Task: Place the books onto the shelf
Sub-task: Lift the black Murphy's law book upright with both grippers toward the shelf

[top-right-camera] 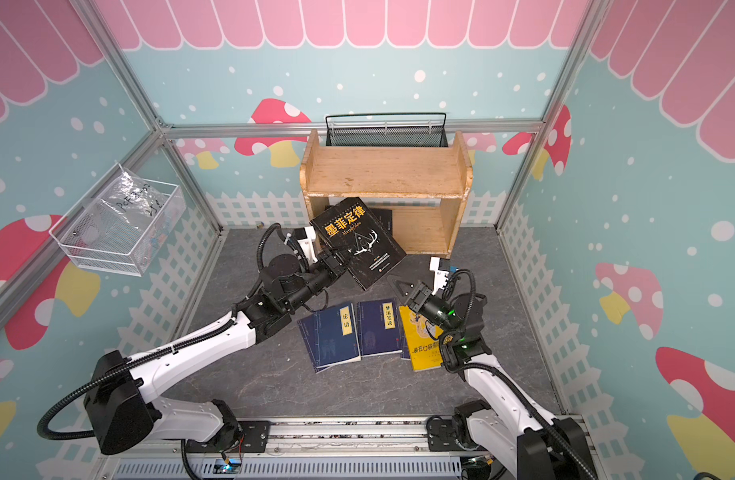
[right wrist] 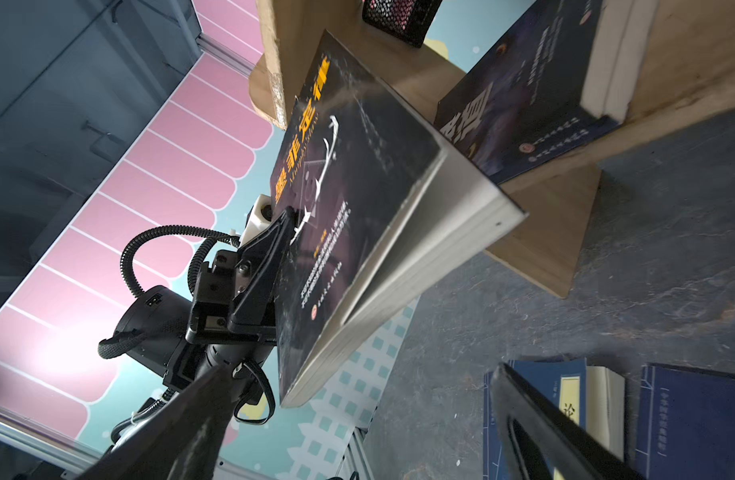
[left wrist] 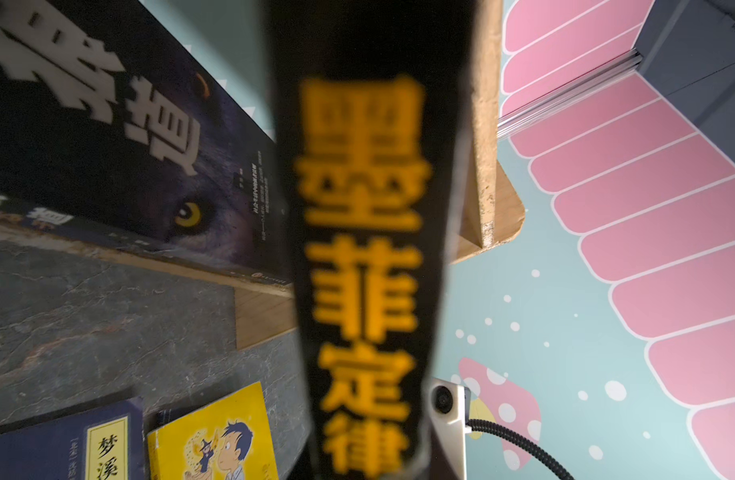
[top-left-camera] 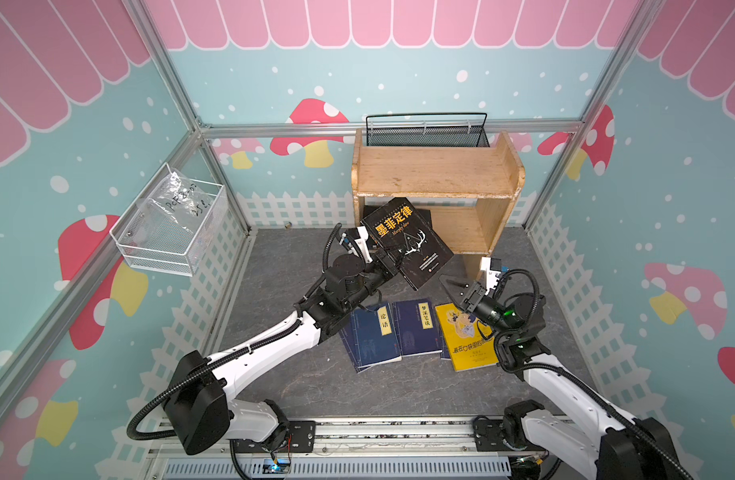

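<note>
My left gripper (top-left-camera: 393, 259) is shut on the black antler book (top-left-camera: 407, 241), one finger (right wrist: 266, 257) lying flat on its cover. The book hangs tilted above the floor, its far corner at the front of the wooden shelf (top-left-camera: 436, 170), by the lower tier. A black wolf-eye book (right wrist: 523, 95) leans inside that lower tier. On the floor lie four navy books (top-left-camera: 376, 336) (top-left-camera: 415, 328) and a bright yellow book (top-left-camera: 465, 345). My right gripper (top-left-camera: 455, 286) hovers open and empty above the yellow book, just right of the held book.
A black mesh basket (top-left-camera: 426, 131) stands behind the shelf's top board. A white wire basket (top-left-camera: 170, 224) holding a plastic bag hangs on the left wall. The arms' base rail (top-left-camera: 357, 432) runs along the front edge.
</note>
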Action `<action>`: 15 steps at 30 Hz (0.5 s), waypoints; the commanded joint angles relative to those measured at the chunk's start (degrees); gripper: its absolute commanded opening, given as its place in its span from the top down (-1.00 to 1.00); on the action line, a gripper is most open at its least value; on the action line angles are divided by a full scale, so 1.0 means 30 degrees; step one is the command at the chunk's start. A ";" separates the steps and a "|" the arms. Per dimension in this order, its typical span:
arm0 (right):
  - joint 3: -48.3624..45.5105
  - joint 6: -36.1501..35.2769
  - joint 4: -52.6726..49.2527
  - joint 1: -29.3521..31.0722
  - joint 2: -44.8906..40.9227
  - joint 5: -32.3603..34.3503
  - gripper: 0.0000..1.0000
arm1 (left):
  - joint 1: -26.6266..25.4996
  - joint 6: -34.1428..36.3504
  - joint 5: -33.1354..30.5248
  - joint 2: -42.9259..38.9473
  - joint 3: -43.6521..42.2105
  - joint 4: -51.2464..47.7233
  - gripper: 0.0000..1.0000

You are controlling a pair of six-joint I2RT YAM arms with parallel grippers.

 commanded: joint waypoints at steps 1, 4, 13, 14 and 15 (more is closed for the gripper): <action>0.0770 0.1036 0.2657 0.0787 0.0944 0.0166 -0.96 | 0.0037 -0.0113 -0.0599 -0.0011 0.0745 0.2025 1.00; 0.1130 0.1077 0.3728 0.1316 0.1817 0.0478 -0.96 | 0.0037 -0.0274 -0.0560 -0.0040 0.0635 0.2122 1.00; 0.2897 0.1629 0.6706 0.2131 0.4850 0.0586 -0.73 | 0.0041 -0.0829 0.0087 0.0188 0.0320 0.2584 1.00; 0.3069 0.1842 0.7181 0.2221 0.5258 0.0592 -0.62 | 0.0038 -0.0926 0.0116 0.0205 0.0266 0.2578 1.00; 0.3185 0.2047 0.7562 0.2271 0.5622 0.0634 -0.51 | 0.0037 -0.0943 0.0159 0.0216 0.0219 0.2650 1.00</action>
